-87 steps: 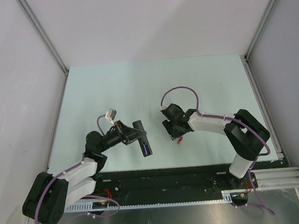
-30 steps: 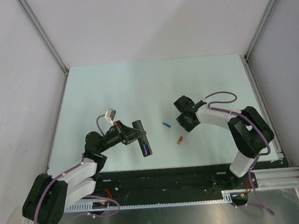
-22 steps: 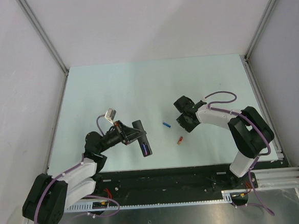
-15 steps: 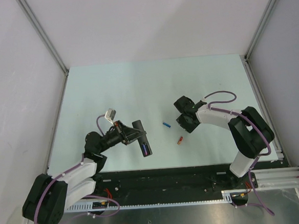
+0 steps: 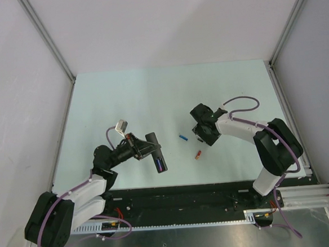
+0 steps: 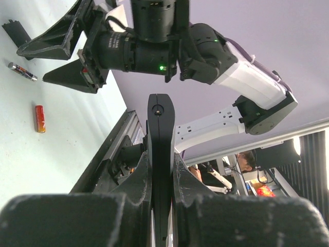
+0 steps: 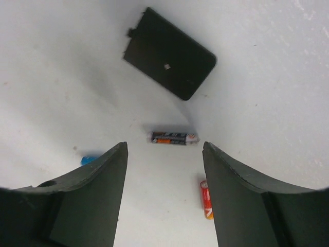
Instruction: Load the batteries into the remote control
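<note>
The remote control (image 5: 157,155), a slim black bar, is held off the table with my left gripper (image 5: 145,149) shut on it; in the left wrist view it stands edge-on (image 6: 160,128) between the jaws of the left gripper (image 6: 161,159). A blue battery (image 5: 183,138) and a red-orange battery (image 5: 198,154) lie on the table. My right gripper (image 5: 200,137) hovers beside them, open and holding nothing. In the right wrist view the right gripper (image 7: 164,149) frames a dark orange-banded battery (image 7: 175,138). The red battery (image 7: 205,199) lies by the right finger, and a blue end (image 7: 90,159) peeks from behind the left finger.
A flat black battery cover (image 7: 169,53) lies on the table just beyond the dark battery, also seen as the cover (image 6: 15,32) from the left wrist. The pale table (image 5: 151,96) is fenced by metal rails, with the black arm-base rail (image 5: 181,198) along its near edge.
The right gripper's jaws have spread wider and its head has shifted slightly up. The left arm, the remote and the batteries have not moved.
</note>
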`<action>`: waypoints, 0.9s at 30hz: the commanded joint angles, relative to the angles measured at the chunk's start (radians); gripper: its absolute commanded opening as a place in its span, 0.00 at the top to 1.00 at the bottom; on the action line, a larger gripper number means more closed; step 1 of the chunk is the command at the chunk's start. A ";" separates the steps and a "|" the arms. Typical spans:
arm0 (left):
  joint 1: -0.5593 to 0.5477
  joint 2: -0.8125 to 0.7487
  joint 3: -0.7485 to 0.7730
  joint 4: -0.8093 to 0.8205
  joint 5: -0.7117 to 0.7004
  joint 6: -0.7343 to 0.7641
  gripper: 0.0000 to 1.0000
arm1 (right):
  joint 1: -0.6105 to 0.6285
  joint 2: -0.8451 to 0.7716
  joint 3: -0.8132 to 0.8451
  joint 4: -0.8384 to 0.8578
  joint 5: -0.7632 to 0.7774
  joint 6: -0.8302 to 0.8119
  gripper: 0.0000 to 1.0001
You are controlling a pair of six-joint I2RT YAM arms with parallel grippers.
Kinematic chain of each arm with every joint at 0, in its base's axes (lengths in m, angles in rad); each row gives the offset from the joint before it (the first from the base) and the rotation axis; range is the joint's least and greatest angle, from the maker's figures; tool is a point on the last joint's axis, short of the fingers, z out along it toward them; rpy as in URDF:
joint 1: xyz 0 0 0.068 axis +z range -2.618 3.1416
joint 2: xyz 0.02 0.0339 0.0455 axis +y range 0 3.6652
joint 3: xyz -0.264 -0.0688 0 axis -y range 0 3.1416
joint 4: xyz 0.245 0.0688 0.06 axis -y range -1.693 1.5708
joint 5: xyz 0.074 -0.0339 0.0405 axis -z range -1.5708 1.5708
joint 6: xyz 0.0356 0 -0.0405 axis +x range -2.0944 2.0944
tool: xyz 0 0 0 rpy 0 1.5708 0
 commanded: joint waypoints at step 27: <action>0.008 -0.050 -0.013 0.029 0.001 0.027 1.00 | 0.067 -0.014 0.108 0.028 -0.191 -1.323 0.58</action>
